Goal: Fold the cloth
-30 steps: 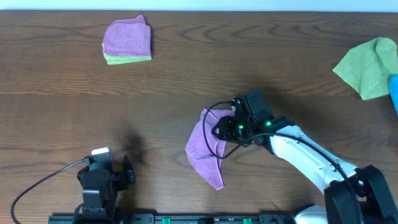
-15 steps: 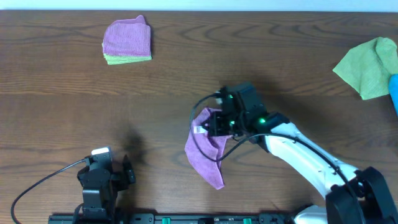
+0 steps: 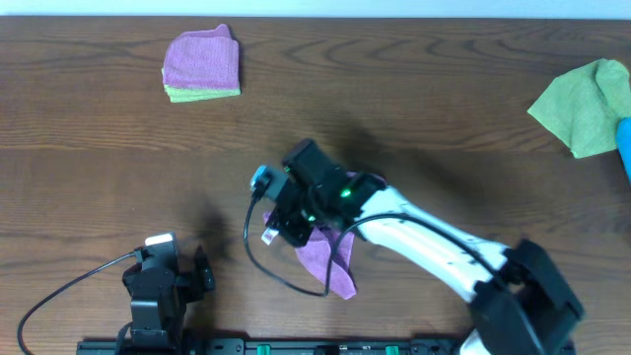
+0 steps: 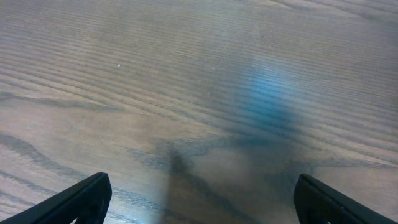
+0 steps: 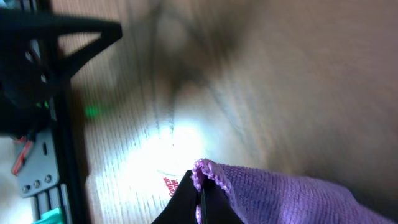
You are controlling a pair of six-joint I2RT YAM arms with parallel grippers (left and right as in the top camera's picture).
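Resting far left: left pincer (image 4: pixel 202 186), jaws wide, empty, over bare tabletop (image 4: pixel 186 74). Centre: right pincer (image 5: pixel 199 190) clamped on a corner of the lilac cloth (image 3: pixel 333 264), remainder trailing on tabletop. Handling: carry corner low, match opposite edge, then release.

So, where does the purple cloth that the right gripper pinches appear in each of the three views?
Overhead: the cloth is low in the centre, partly hidden under the right arm.
Left wrist: not in it; only the table shows.
Right wrist: the cloth is along the bottom edge, centre to right, its edge pinched in the right gripper.
Shared landmark: the table, brown wood, in all three; the right gripper links overhead and right wrist.
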